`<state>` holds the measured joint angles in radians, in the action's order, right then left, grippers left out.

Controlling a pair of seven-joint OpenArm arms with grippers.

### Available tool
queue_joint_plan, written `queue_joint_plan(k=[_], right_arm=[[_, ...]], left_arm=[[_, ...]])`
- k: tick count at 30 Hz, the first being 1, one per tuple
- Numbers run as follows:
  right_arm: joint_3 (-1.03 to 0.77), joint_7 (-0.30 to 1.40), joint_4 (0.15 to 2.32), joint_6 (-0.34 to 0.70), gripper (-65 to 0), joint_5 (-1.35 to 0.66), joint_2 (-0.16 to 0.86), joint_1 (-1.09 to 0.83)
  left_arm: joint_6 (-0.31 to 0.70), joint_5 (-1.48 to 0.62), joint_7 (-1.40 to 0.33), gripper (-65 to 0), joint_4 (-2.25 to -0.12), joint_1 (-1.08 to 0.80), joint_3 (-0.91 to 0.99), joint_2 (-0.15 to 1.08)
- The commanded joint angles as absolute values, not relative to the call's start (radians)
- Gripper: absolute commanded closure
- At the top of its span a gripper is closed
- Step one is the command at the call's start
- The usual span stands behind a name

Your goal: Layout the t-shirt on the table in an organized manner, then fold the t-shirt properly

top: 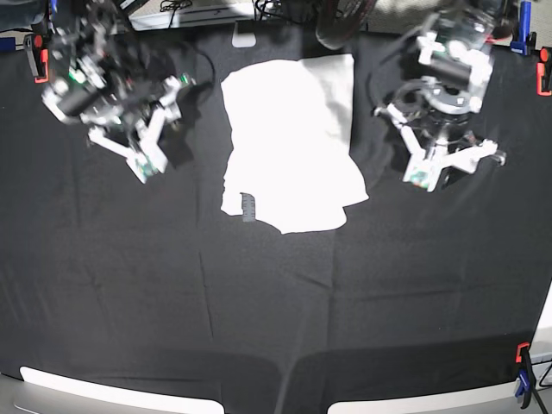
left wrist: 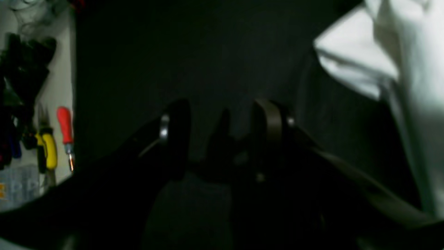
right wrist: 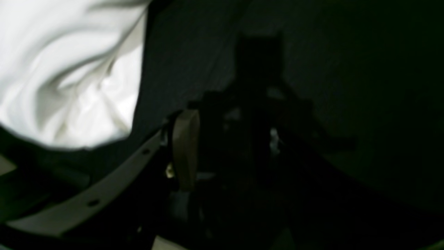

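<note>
My left pincer (top: 424, 178) hangs over the black cloth of the table (top: 259, 302) toward its far right corner, and its two fingers stand apart with nothing between them; in the left wrist view I see only dark cloth in the gap of that pincer (left wrist: 222, 121), so it holds nothing and touches nothing that I can make out. My right pincer (top: 148, 168) sits toward the far left corner, its white fingers also spread, and in the right wrist view the right pincer (right wrist: 225, 139) is too dark for me to judge the far finger, though one tan pad (right wrist: 185, 146) shows clearly with no cloth against it. The t-shirt (top: 289, 142) lies on the table between my two arms, near the middle of the far edge, and neither pincer touches it. It shows plain white, loosely bunched rather than spread, with a squared portion toward the far edge and a ragged lower outline toward the table's middle; a small grey tag (top: 249, 207) peeks out at its near left side. From my left wrist the t-shirt (left wrist: 399, 69) fills the upper right, wrinkled; from my right wrist the t-shirt (right wrist: 66, 69) fills the upper left, folded over itself in soft creases. Red and blue clamps (top: 523, 384) grip the table's edges at the corners.
</note>
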<state>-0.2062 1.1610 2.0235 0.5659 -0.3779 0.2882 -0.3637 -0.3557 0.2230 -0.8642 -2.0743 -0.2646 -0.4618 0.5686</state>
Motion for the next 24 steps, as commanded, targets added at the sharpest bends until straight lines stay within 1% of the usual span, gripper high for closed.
queue_joint_plan(k=[1,8,13,19,24], right_arm=[[-0.241,1.151,2.049,0.587,-24.2,-0.409,0.299,-0.385],[-0.472,1.151,2.056,0.683,-24.2,-0.620,0.299,-0.603],[-0.607,1.151,2.056,0.698,-24.2,-0.758,0.298,-0.758],[-0.679,1.151,2.056,0.698,-24.2,-0.764,0.296,-0.978],[-0.680,1.151,2.056,0.698,-24.2,-0.767,0.296,-1.108]], left_arm=[[-0.375,0.233,-0.844,-26.6,-2.094,-0.271,-0.458,0.580],[-0.374,0.200,-0.867,-26.6,-2.095,-0.377,-0.426,0.580],[-0.374,0.169,-0.867,-26.6,-2.124,-0.480,-0.313,0.580],[-0.370,0.151,-0.866,-26.6,-2.210,-0.630,-0.142,0.580],[-0.368,0.144,-0.867,-26.6,-2.288,-0.768,-0.091,0.580]])
